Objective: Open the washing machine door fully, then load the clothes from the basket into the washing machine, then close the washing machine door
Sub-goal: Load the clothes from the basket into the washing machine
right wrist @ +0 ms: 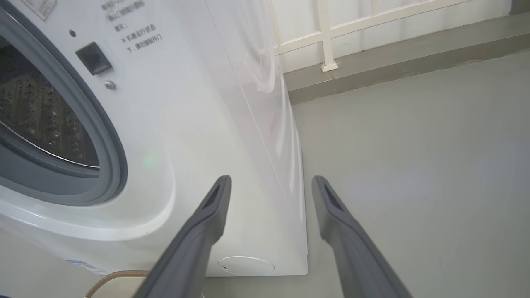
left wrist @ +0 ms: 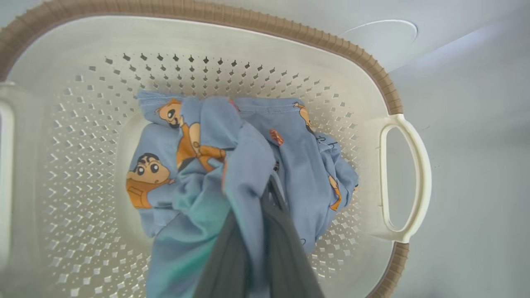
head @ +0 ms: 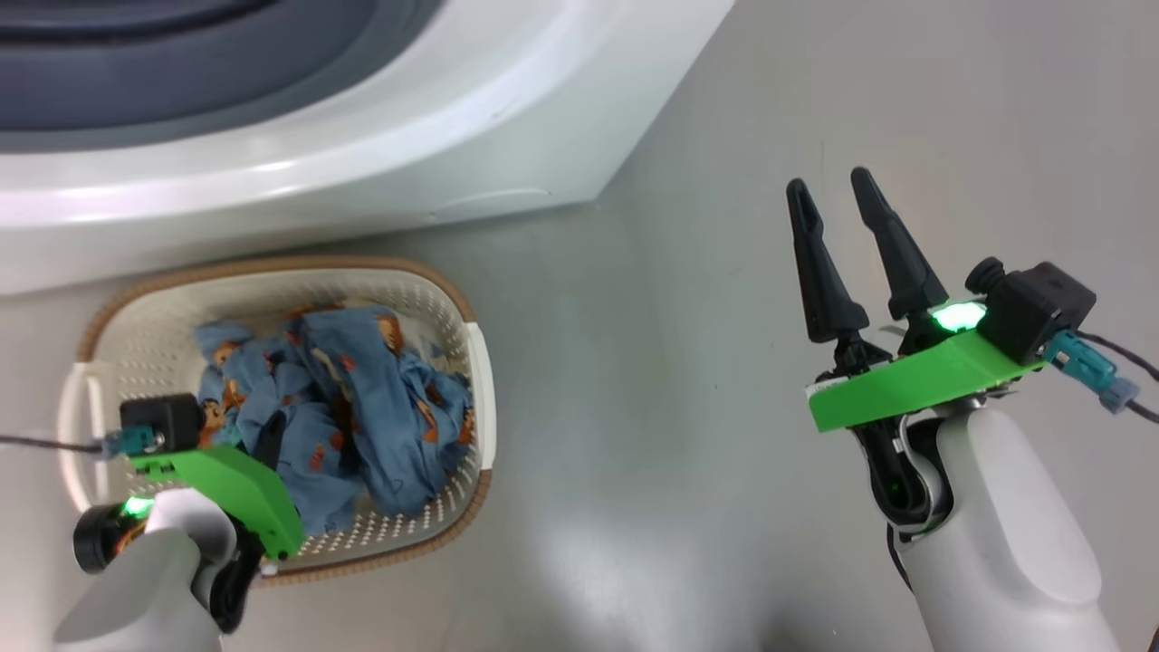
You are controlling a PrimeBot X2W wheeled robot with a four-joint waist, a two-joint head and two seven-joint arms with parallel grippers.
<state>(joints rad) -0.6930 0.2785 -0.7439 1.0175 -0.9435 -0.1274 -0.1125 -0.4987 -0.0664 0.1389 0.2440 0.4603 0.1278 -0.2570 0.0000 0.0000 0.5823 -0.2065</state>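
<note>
Left gripper (left wrist: 269, 190) is clenched on the clothes (left wrist: 248, 157) inside the basket (left wrist: 265, 45). Right gripper (right wrist: 271, 182) hangs spread wide, empty, over the floor (right wrist: 414, 165) beside the washer (right wrist: 198, 124).

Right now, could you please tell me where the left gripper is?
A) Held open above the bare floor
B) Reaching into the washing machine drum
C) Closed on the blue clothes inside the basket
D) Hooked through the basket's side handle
C: the left wrist view shows the left gripper shut, with a fold of the clothes pinched between its dark fingers, down inside the basket.
</note>
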